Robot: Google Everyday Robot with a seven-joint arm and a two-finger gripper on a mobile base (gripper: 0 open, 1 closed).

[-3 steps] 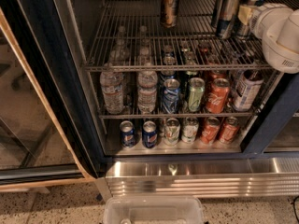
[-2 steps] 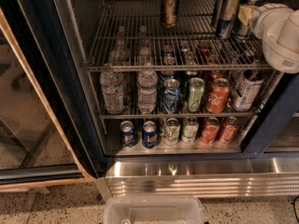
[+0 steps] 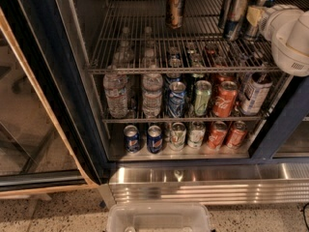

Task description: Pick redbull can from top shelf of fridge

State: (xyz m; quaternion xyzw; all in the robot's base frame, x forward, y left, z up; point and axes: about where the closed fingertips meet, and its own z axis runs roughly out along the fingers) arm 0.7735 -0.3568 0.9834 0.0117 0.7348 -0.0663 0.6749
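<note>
Several slim silver-and-blue redbull cans stand together at the back right of the top shelf, a silver wire rack in the open fridge. My gripper reaches in from the right on the white arm. It is at the height of the redbull cans, right against the group, and partly hides the rightmost ones. A wider brown-gold can stands alone at the back middle of the same shelf.
The middle rack holds water bottles and soda cans; the lower rack holds more cans. The glass door stands open at left. The ribbed steel base and a clear plastic bin are below.
</note>
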